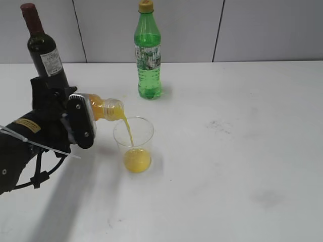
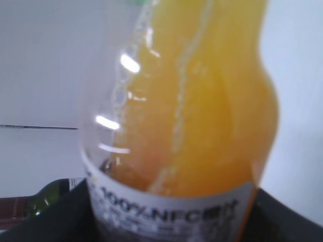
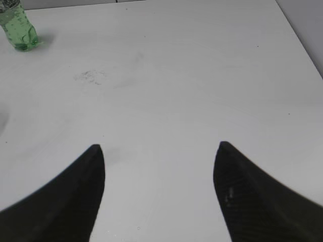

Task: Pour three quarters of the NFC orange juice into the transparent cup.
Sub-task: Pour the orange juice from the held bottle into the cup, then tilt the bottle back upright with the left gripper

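My left gripper (image 1: 81, 120) is shut on the NFC orange juice bottle (image 1: 107, 110) and holds it tipped on its side, its open neck over the rim of the transparent cup (image 1: 134, 143). A thin stream of juice runs from the neck into the cup, which holds a shallow layer of orange juice. In the left wrist view the bottle (image 2: 202, 111) fills the frame, juice against its right side, its white-and-black label between my fingers. My right gripper (image 3: 159, 147) is open and empty above bare table; it does not show in the exterior view.
A dark wine bottle (image 1: 44, 50) stands at the back left, just behind my left arm. A taller green bottle (image 1: 148, 53) stands at the back centre, behind the cup; it also shows in the right wrist view (image 3: 19, 30). The white table (image 1: 237, 151) stretches to the right.
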Action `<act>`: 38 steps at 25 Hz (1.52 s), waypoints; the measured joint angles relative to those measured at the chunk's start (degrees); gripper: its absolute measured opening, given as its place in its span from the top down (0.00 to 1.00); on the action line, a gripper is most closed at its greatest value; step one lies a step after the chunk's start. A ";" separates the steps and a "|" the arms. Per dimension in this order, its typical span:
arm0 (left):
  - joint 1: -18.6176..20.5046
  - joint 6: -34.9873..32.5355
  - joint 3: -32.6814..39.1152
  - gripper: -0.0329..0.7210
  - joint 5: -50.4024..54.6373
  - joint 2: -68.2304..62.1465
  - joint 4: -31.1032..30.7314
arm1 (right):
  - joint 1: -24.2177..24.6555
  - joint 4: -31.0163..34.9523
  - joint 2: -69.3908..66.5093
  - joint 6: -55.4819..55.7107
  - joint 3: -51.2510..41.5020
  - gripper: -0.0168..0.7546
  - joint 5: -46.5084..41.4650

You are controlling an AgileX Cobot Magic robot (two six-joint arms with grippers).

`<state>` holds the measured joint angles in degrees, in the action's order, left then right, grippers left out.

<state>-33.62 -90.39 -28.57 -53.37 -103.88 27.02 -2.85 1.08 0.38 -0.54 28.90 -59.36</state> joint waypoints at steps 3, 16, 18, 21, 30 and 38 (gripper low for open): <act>0.00 0.00 0.00 0.33 -1.22 -0.43 0.00 | 0.00 0.00 0.00 0.00 0.00 0.31 0.00; 0.00 -0.06 0.00 0.33 -3.06 -1.24 -2.68 | 0.00 0.00 0.00 0.00 0.00 0.31 0.00; 0.00 -0.06 0.00 0.33 -3.21 -1.24 -2.81 | 0.00 0.00 0.00 0.00 0.00 0.31 0.00; 0.00 -0.38 0.00 0.33 -3.60 -1.24 -2.81 | 0.00 0.00 0.00 0.00 0.00 0.31 0.00; 0.00 -4.79 0.00 0.33 -6.98 -1.24 -2.88 | 0.00 0.00 0.00 0.00 0.00 0.31 0.00; 0.00 -6.20 0.00 0.33 -9.16 -1.24 -3.48 | 0.00 0.00 0.00 0.00 0.00 0.30 0.00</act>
<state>-33.62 -96.59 -28.57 -62.53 -105.12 23.54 -2.85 1.08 0.38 -0.54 28.90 -59.36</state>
